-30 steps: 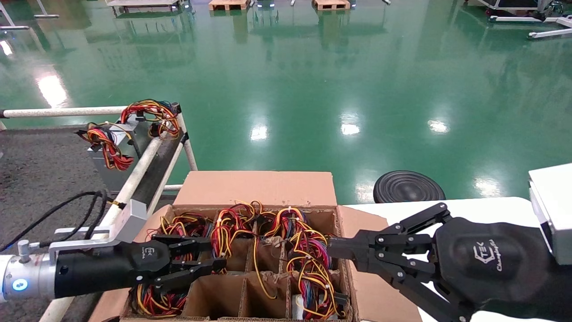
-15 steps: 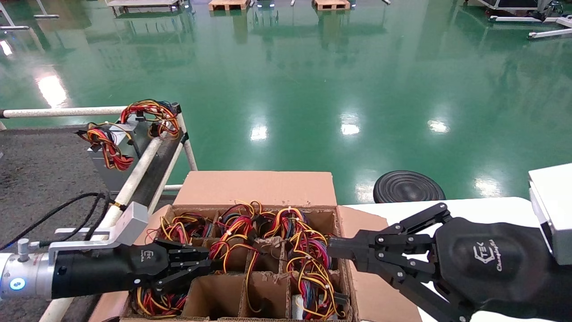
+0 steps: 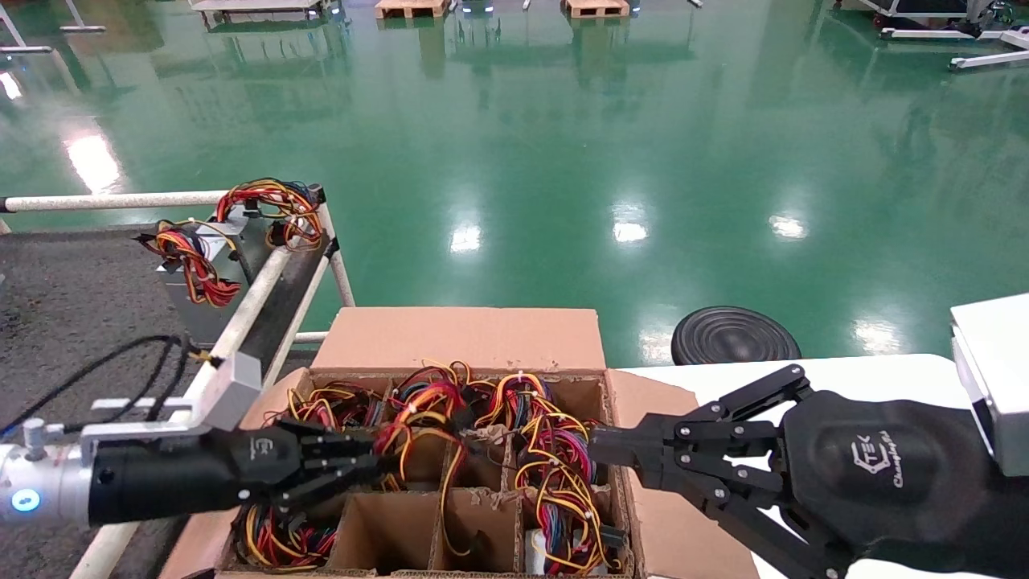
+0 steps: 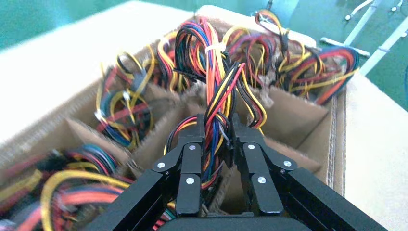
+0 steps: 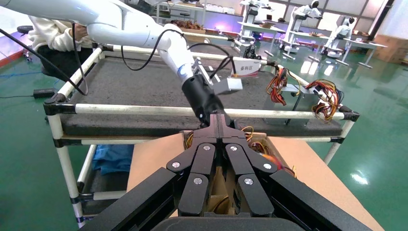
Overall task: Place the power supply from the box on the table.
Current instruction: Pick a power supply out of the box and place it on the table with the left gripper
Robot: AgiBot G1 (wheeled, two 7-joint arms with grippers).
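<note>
Now my left gripper (image 4: 215, 144) reaches over the left half of the cardboard box (image 3: 458, 336) and its fingers pinch a bundle of red, yellow and black wires (image 4: 217, 103) that trails from a power supply down in the divider cells; I cannot see the metal body itself. My right gripper (image 3: 599, 452) hangs at the box's right edge, fingers pressed together on nothing. Behind the box on my left lies the dark grey table (image 3: 56, 281) with white tube rails, where another power supply (image 3: 211, 261) sits near the corner.
</note>
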